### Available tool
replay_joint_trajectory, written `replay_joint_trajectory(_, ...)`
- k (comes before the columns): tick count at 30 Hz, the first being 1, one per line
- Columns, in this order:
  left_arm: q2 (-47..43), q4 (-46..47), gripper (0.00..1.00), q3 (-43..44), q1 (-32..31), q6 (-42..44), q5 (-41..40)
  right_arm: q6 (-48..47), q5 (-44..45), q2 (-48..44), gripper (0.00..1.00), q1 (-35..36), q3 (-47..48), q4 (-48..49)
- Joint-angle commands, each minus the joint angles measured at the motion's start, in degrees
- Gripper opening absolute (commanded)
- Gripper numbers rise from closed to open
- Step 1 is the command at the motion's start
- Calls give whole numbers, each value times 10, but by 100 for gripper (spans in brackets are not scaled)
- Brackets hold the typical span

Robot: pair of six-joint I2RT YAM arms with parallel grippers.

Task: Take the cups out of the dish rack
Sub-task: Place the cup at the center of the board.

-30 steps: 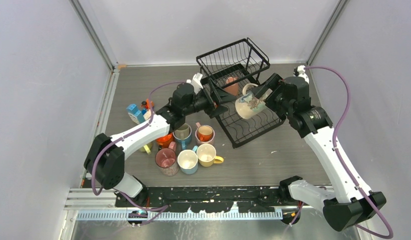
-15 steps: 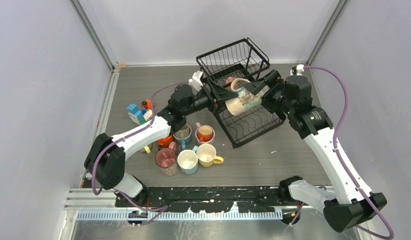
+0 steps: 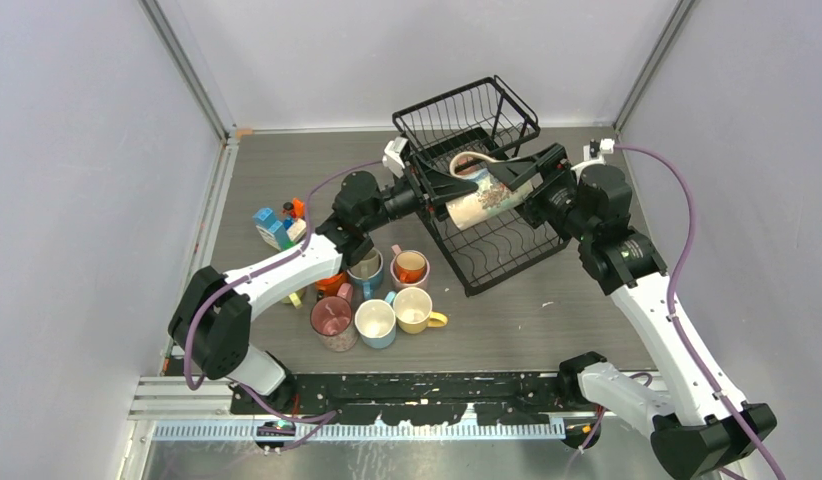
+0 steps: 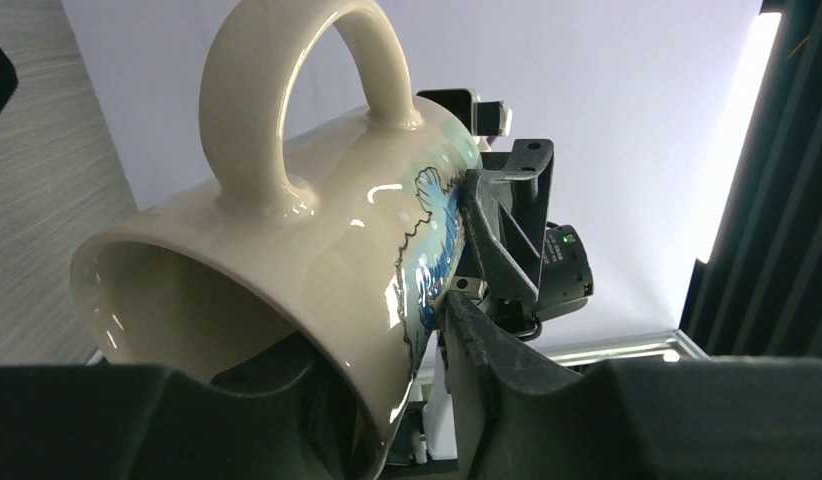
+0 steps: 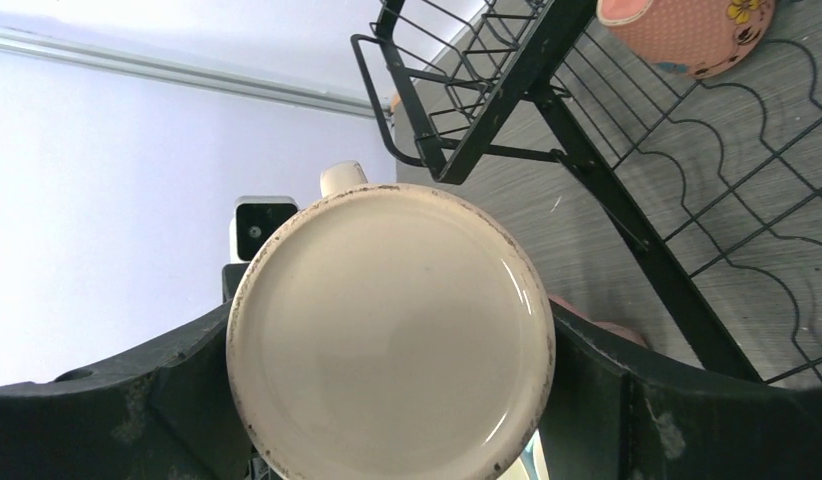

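My right gripper [image 5: 392,400] is spread wide around the base end of the cream mug [image 3: 482,192]. It holds the mug on its side, handle up, over the lower tier of the dish rack [image 3: 467,110]. My left gripper [image 4: 387,400] straddles the mug's rim, one finger inside and one outside; I cannot tell whether it pinches. A pink cup [image 5: 687,25] sits in the rack. Other cups [image 3: 374,322] stand on the worktop [image 3: 547,330].

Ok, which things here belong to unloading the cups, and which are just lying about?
Job: cream mug, held above the rack; dish rack; pink cup on its lower tray; cluster of cups on the table.
Lying about: blue-and-orange blocks, left of the cluster.
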Motion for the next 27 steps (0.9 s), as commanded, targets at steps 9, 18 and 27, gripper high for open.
replay_joint_trajectory(9,-33,48,0,4,-11,-8,19,40,-41,-16,15,0,-11,133)
replay_joint_trajectory(18,-55,10,0,30,-10,46,0,32,-38,-28,64,0,-15,131)
replay_joint_trajectory(27,-77,-4,0,42,-10,72,-28,32,-38,-26,100,0,-21,152)
